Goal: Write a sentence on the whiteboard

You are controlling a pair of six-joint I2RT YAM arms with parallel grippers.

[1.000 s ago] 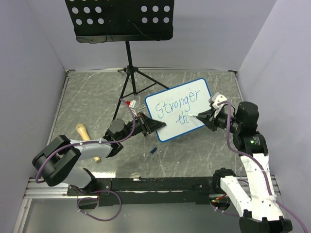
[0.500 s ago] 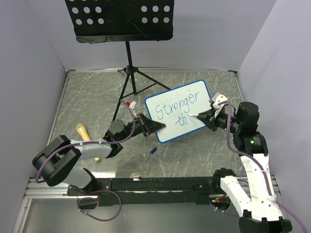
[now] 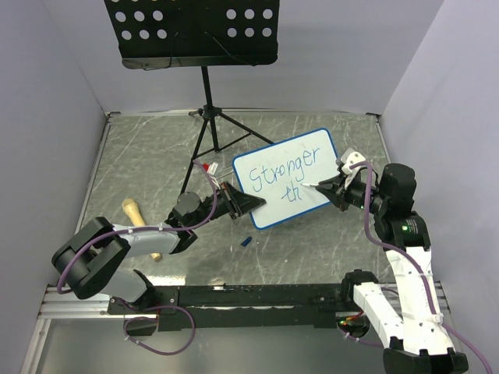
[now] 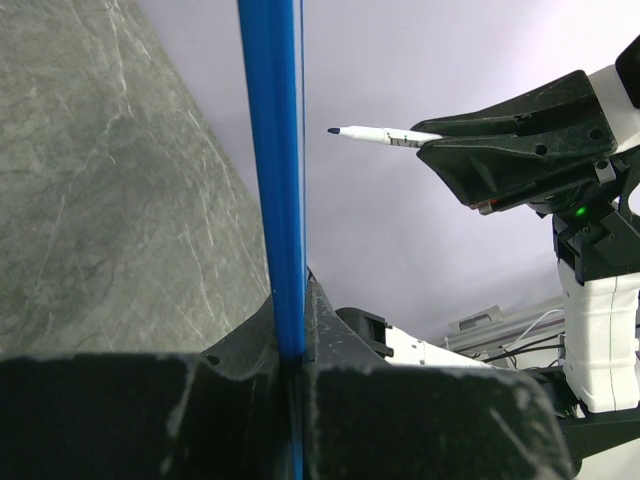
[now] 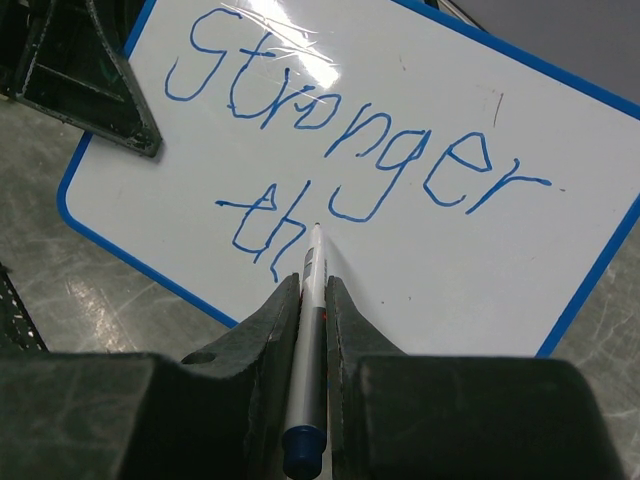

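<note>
From above: a small white whiteboard (image 3: 273,209) with a blue rounded frame stands tilted on a grey marbled table (image 3: 148,156), right of centre and in front of a black perforated music stand (image 3: 191,31). The blue handwritten sentence (image 3: 284,171) reads "Stronger", with "th" beneath. The left gripper (image 3: 238,201) is clamped on the board's lower left edge. The right gripper (image 3: 327,187) is closed on a thin white marker (image 3: 312,185), which points at the board near the "h". A tan wooden handle-like object (image 3: 132,212) and a small blue cap (image 3: 245,241) lie on the table.

Left wrist: the whiteboard (image 4: 272,150) appears edge-on as a blue upright strip, pinched by the left gripper (image 4: 293,390). The marker (image 4: 385,136) juts from the right gripper (image 4: 520,130), its dark tip just beside the board face.

Right wrist: the right gripper (image 5: 312,290) squeezes the marker (image 5: 312,330); its tip sits at the "h" on the whiteboard (image 5: 480,270). The sentence (image 5: 350,150) slants downward. The left gripper (image 5: 100,90) shows at the board's upper left.
</note>
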